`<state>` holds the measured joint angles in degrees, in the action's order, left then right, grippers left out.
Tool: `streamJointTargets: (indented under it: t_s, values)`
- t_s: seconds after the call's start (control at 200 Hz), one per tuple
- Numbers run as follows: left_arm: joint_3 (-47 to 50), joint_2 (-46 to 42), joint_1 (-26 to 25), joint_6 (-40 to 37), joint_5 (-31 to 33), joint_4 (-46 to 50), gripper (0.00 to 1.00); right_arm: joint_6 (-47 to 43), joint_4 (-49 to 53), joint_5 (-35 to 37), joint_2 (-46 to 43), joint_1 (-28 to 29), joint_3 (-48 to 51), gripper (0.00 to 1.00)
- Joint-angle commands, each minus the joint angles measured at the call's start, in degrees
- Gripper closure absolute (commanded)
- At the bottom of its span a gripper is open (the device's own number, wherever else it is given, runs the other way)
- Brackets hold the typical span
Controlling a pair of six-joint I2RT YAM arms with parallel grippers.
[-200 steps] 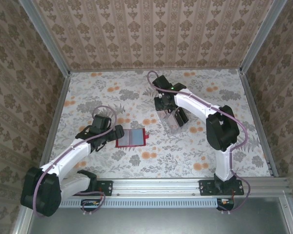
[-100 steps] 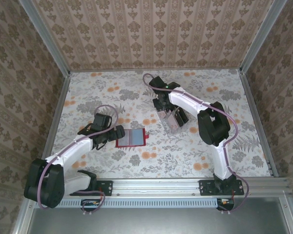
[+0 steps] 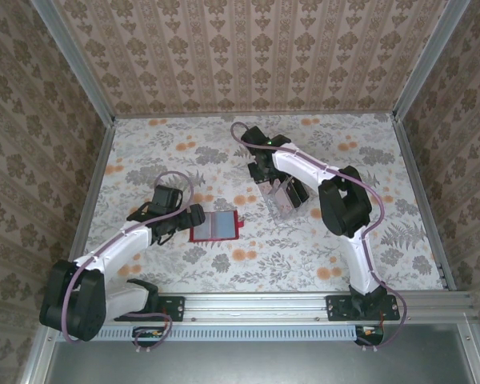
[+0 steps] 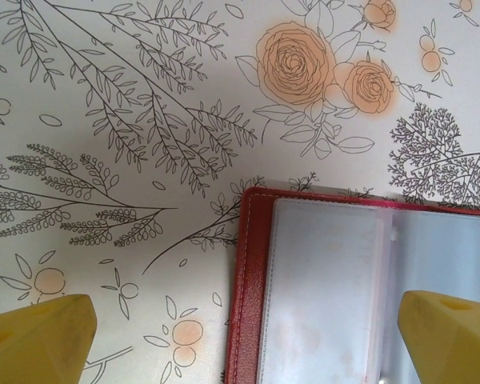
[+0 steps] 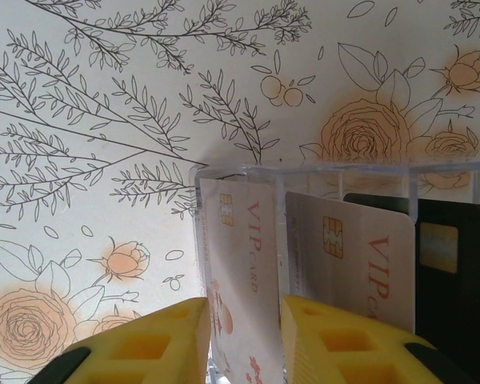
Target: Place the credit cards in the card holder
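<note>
Right pincer (image 5: 244,340) has narrowed around the leftmost VIP card (image 5: 238,256), well right of the card holder (image 3: 216,226) and a little beyond it.

Its yellow fingers now sit one at each edge of that upright card in the clear tray (image 5: 336,170); whether they truly pinch it I cannot tell. Over the last second the right elbow has swung in toward the tray, so the first pick-up looks imminent and no card has reached the holder yet. Both this card and the second VIP card (image 5: 360,264) read "VIP CARD" in red beside a gold chip; the dark card (image 5: 456,280) shows a chip and no legible text. The holder lies open and unmoved on the surface (image 3: 248,264), with the left pincer (image 4: 248,336) spread wide over its left edge.
</note>
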<state>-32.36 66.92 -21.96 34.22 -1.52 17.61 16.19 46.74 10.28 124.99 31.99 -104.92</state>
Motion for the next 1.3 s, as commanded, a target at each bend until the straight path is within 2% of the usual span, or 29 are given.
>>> streamJointTargets:
  t_s: [0.0, 0.215, 0.39, 0.74, 1.295]
  values:
    - [-0.2, 0.1, 0.6, -1.3, -0.6, -0.2, 0.0, -1.0, 2.3, -0.3, 1.4, 0.1, -0.6, 0.7]
    - [-0.1, 0.2, 0.6, -1.2, -0.7, -0.4, 0.0, -0.7, 1.8, -0.5, 0.3, 0.1, 0.2, 0.72]
    - [-0.1, 0.4, 0.6, -1.1, -0.8, -0.6, 0.0, -0.7, 1.3, 1.2, -1.8, 0.2, 1.2, 0.65]
    - [0.0, 1.2, 0.6, -0.9, -1.2, -1.4, 0.0, -1.6, 1.6, 4.3, -2.2, 0.9, 1.2, 0.63]
    - [0.5, 1.2, 0.6, -0.9, -1.2, -1.4, 0.0, -1.3, 2.3, 1.5, 0.5, 0.9, 0.2, 0.63]
